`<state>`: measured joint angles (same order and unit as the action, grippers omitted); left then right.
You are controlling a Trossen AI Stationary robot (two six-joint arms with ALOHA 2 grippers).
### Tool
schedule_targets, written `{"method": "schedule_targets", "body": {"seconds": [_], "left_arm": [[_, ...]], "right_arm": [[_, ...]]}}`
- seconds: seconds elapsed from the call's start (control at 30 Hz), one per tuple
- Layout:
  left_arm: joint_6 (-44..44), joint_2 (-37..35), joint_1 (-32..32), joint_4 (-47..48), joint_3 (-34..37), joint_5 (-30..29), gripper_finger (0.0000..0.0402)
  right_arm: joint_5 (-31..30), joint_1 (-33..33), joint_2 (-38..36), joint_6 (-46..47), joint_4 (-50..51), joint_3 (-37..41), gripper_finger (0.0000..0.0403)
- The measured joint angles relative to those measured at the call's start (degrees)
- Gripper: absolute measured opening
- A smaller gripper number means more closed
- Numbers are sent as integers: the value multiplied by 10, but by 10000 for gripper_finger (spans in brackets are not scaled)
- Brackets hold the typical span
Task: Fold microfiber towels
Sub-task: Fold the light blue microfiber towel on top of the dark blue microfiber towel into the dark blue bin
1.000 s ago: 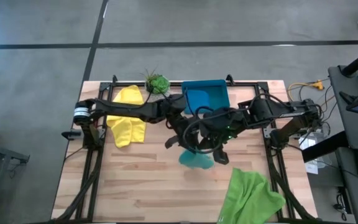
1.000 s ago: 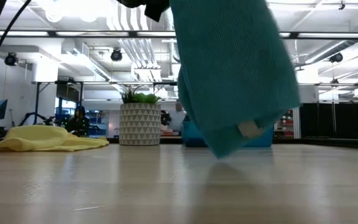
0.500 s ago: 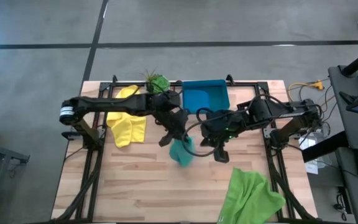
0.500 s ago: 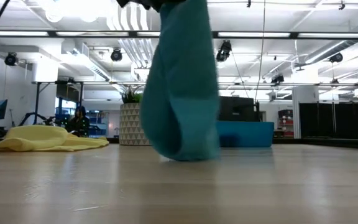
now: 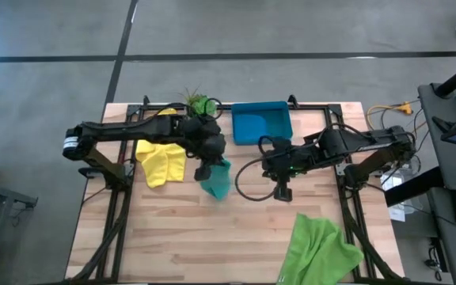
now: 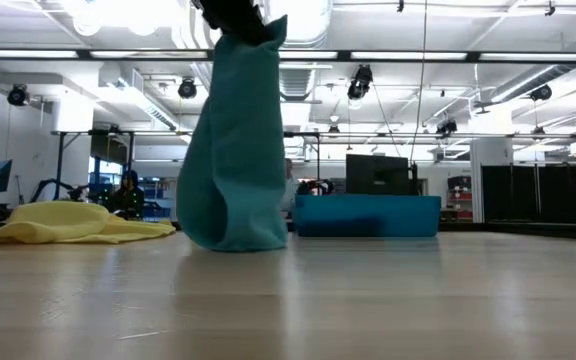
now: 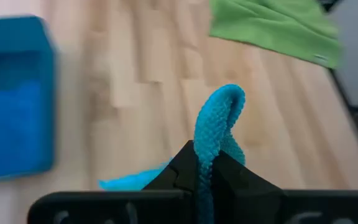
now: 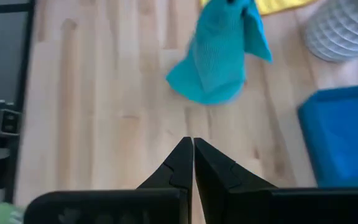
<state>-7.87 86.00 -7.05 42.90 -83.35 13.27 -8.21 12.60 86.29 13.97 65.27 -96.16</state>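
- While the teal towel [image 5: 215,180] hangs bunched from the left gripper [image 5: 206,168], we see its lower end touching the tabletop [image 5: 180,237] just right of the yellow towel [image 5: 160,161].
- From the left wrist view, that gripper's fingers are clamped tight on a folded edge of the teal cloth (it pokes up between them like a little loop).
- From table height the teal towel [image 6: 233,150] looks like a tall drooping column, with its bottom curled on the wood and the blue tray [image 6: 367,215] behind it to one side.
- Our right gripper [image 5: 283,190] sits near the middle of the tabletop, a bit right of the teal towel and apart from it, fingers pressed together on nothing (its wrist view shows bare wood just past the tips).
- Over at the near right corner the light green towel [image 5: 319,249] lies rumpled and spills past the table edge.
- Looking down, we find the yellow towel crumpled at the back left, partly under the left arm.
- Back there too: a small potted plant [image 5: 199,103] and the blue tray [image 5: 261,123], side by side along the far edge.
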Motion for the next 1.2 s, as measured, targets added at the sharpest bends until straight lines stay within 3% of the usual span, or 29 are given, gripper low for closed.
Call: {"method": "schedule_targets", "body": {"seconds": [0.13,0.47,0.6,0.73,0.83,0.97,1.2], "left_arm": [[-2,-1,-4,-10,-3,-36,0],[-35,0,-17,-18,-85,-90,0],[-32,3,18,-11,-99,-130,0],[-17,33,68,-36,-49,-134,0],[17,67,95,-94,7,-97,0],[69,99,102,-158,49,4,6],[74,119,84,-192,52,46,95]], "right_arm": [[-51,0,-44,28,-13,54,8],[-66,0,-193,137,-138,244,9],[-70,1,-238,178,-197,304,9],[-70,3,-261,203,-274,356,9],[-69,3,-262,219,-332,388,9],[-62,3,-253,241,-389,413,9],[-48,17,-211,295,-454,439,9]]}}
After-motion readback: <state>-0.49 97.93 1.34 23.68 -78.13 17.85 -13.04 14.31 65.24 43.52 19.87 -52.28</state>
